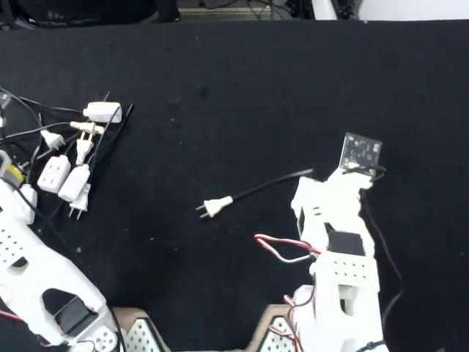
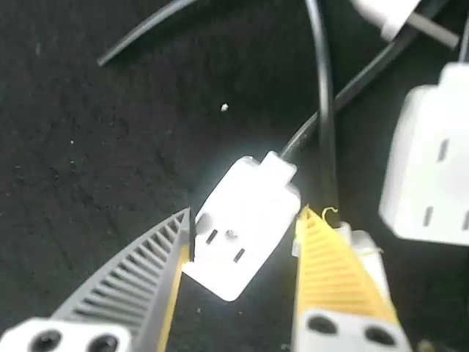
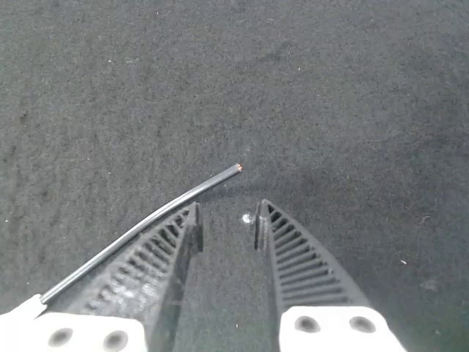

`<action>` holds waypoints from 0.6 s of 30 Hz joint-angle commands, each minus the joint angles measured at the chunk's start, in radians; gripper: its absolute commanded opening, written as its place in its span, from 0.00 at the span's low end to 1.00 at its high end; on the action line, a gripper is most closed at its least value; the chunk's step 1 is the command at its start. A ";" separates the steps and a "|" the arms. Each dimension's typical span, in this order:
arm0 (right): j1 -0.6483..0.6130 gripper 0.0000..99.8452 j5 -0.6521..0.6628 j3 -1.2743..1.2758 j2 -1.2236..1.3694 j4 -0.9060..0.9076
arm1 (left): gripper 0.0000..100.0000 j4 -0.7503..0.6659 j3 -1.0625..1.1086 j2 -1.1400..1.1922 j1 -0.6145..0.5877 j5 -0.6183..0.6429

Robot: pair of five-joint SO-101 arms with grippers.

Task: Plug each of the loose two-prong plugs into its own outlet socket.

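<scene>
Black cloth covers the worktop [image 1: 220, 88]. Near the middle of the high view lies a loose two-prong plug [image 1: 215, 207], white and flat on the cloth, with its prongs pointing to the left of the frame. Its black cord [image 1: 267, 185] runs up and to the right, reaching the front of the right arm [image 1: 333, 220], which stands at the lower right. In the right wrist view the right pincer [image 3: 227, 220] hangs low over bare cloth, its jaws parted by a narrow gap with nothing between them. The cord's cut end [image 3: 238, 169] lies just ahead of the fingertips, and the cord passes close beside one finger; I cannot tell whether they touch.

At the upper left of the high view a tangle of white plugs and sockets [image 1: 73, 182] lies among thin black leads. The left arm [image 1: 37, 271] rises from the lower left corner to the frame's left edge, just beside that tangle. In the left wrist view the left pincer [image 2: 245, 220] is open around a white outlet socket [image 2: 242, 242]. The grey finger [image 2: 139, 279] sits to one side and the yellow finger [image 2: 330, 279] to the other, with the slotted face turned toward the camera. A second socket [image 2: 432, 176] lies near the first one but apart from it.
</scene>
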 commanded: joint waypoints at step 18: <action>-0.011 0.12 -0.008 -0.056 -0.022 -0.025 | 0.05 0.261 -0.472 0.180 -0.116 0.135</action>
